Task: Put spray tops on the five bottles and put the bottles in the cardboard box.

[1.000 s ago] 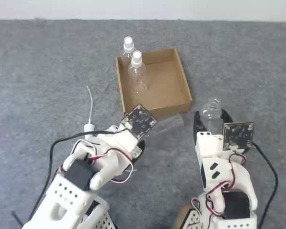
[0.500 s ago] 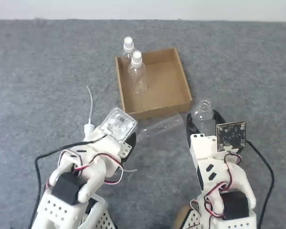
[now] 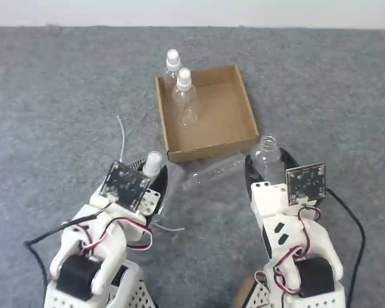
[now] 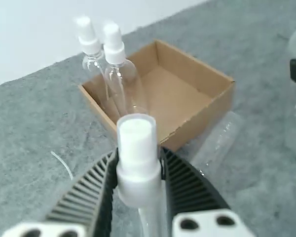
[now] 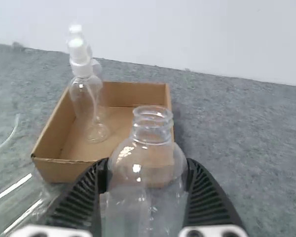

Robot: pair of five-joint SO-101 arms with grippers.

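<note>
Left gripper [image 4: 138, 165] of mine is clenched on a spray top [image 4: 136, 140], held upright near-left of the cardboard box [image 3: 247, 106]; my right gripper [image 5: 147, 173] clasps an open bottle [image 5: 152, 123] near-right of it. One capped bottle [image 3: 185, 96] stands in the box, a second capped bottle [image 3: 173, 63] at its far-left corner, inside or behind I cannot tell. An uncapped bottle [image 3: 215, 170] lies just near of the box, so most capping and boxing remains, I judge

No legible text or labels anywhere.
</note>
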